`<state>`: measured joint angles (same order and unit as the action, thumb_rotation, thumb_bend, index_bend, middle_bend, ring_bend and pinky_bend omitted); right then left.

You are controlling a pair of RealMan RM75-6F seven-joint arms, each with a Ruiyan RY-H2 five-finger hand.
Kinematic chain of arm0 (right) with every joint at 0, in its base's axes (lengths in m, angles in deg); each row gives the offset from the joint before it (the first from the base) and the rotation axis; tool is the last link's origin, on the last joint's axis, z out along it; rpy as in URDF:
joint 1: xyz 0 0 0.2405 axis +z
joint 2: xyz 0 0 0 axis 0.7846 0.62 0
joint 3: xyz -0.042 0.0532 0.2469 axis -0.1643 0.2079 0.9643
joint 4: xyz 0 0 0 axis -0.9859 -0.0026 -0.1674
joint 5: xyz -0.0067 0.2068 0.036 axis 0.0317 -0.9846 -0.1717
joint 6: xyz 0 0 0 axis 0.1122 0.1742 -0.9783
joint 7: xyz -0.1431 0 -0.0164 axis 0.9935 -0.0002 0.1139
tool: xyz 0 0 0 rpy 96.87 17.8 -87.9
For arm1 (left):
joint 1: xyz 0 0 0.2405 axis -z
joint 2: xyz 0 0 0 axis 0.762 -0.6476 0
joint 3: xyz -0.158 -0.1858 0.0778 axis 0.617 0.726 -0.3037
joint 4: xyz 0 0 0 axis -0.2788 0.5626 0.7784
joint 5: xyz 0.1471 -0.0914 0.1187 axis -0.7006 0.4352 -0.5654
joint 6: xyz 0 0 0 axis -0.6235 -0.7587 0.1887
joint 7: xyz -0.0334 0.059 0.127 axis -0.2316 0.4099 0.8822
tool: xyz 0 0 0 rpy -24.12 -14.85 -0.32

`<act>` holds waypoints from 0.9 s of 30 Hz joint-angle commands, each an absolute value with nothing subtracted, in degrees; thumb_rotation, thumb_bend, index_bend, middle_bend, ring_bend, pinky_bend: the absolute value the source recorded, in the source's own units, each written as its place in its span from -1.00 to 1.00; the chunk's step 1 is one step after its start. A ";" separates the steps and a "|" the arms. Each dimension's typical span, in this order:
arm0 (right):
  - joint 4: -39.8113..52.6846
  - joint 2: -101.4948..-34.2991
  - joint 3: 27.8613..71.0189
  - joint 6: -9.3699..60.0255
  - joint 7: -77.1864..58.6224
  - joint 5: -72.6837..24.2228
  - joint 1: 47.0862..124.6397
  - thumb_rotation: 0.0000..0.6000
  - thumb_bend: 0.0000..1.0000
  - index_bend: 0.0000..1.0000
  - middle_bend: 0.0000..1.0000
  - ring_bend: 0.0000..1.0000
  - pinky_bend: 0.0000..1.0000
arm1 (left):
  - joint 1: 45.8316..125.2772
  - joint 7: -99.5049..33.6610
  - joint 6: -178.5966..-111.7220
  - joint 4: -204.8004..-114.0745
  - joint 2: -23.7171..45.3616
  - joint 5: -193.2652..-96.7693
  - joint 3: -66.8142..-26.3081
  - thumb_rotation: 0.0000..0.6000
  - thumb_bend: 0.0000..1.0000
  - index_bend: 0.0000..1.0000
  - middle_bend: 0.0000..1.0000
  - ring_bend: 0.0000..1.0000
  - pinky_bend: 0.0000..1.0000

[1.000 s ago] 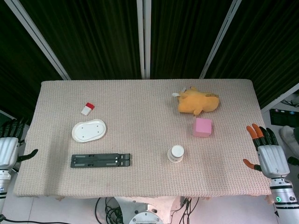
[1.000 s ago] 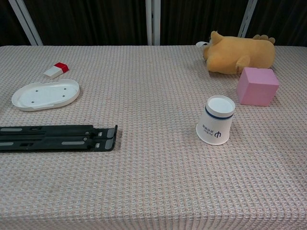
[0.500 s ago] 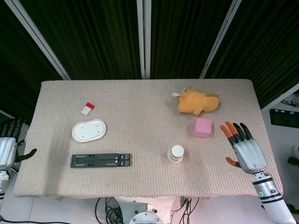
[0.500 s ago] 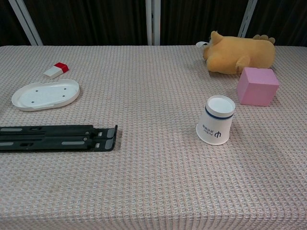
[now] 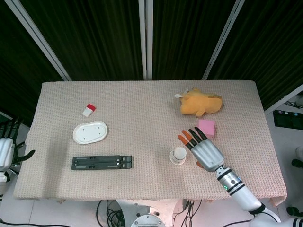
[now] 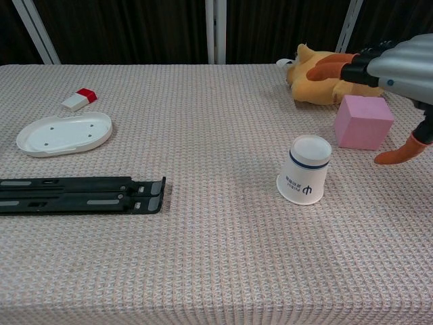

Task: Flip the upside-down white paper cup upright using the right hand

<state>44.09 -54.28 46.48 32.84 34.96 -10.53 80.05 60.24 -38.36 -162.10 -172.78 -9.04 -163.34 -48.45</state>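
Observation:
The white paper cup (image 5: 178,155) (image 6: 304,170) stands upside down near the table's front edge, a blue band around its upturned base. My right hand (image 5: 201,149) (image 6: 392,71) hovers just right of the cup with its fingers spread, holding nothing and apart from the cup. My left hand (image 5: 5,150) hangs off the table's left edge, its fingers apart and empty.
A pink cube (image 5: 206,127) (image 6: 363,122) sits behind my right hand, with an orange plush toy (image 5: 200,103) (image 6: 336,74) beyond it. On the left lie a black folded stand (image 5: 102,162), a white oval dish (image 5: 90,132) and a small red-and-white eraser (image 5: 88,109).
My right hand has swept in from beyond the table's right edge to just right of the cup. The cup and the left hand have not moved.

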 commanded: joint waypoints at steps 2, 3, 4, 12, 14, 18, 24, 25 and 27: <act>41.46 -59.79 47.00 35.58 41.20 -17.92 84.61 1.00 -0.92 -1.00 -0.97 -1.00 -1.00 | 60.20 -38.99 -162.07 -172.70 -9.17 -163.51 -48.35 1.00 -0.71 -0.94 -1.00 -1.00 -1.00; 41.14 -60.44 46.95 35.69 41.78 -18.79 85.13 1.00 -0.92 -1.00 -0.96 -1.00 -1.00 | 60.18 -39.12 -162.03 -172.68 -9.21 -163.51 -48.35 1.00 -0.71 -0.94 -1.00 -1.00 -1.00; 40.75 -61.24 46.88 35.70 42.28 -19.65 85.74 1.00 -0.92 -1.00 -0.95 -1.00 -1.00 | 60.15 -39.26 -161.96 -172.61 -9.23 -163.50 -48.35 1.00 -0.71 -0.94 -1.00 -1.00 -1.00; 37.43 -65.41 45.67 35.14 43.40 -20.86 88.58 1.00 -0.90 -1.00 -0.78 -1.00 -1.00 | 60.06 -39.88 -161.45 -172.65 -9.47 -163.37 -48.34 1.00 -0.71 -0.94 -1.00 -1.00 -1.00; 36.80 -66.09 45.27 35.23 43.60 -21.29 89.24 1.00 -0.89 -1.00 -0.73 -1.00 -1.00 | 59.98 -40.26 -161.47 -172.71 -9.63 -163.31 -48.25 1.00 -0.71 -0.94 -1.00 -1.00 -1.00; 36.12 -66.85 44.57 34.56 43.62 -21.15 89.96 1.00 -0.86 -1.00 -0.55 -1.00 -1.00 | 59.84 -41.07 -161.42 -172.63 -9.85 -163.07 -48.07 1.00 -0.71 -0.94 -1.00 -1.00 -1.00; 35.16 -67.54 43.44 33.89 43.15 -20.43 90.75 1.00 -0.79 -1.00 -0.33 -1.00 -1.00 | 59.84 -41.52 -160.90 -172.73 -10.16 -162.98 -48.09 1.00 -0.71 -0.94 -1.00 -1.00 -1.00; 35.00 -67.65 43.29 33.83 43.08 -20.31 90.87 1.00 -0.78 -1.00 -0.32 -1.00 -1.00 | 59.82 -41.59 -160.96 -172.81 -10.19 -163.05 -48.08 1.00 -0.71 -0.94 -1.00 -1.00 -1.00; 34.57 -67.89 42.92 33.65 42.93 -19.83 91.13 1.00 -0.73 -1.00 -0.26 -1.00 -1.00 | 59.77 -41.76 -161.05 -172.92 -10.28 -163.17 -48.06 1.00 -0.71 -0.94 -1.00 -1.00 -1.00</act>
<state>34.62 -67.84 42.98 33.67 42.95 -19.84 91.08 59.78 -41.76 -161.04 -172.91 -10.28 -163.16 -48.07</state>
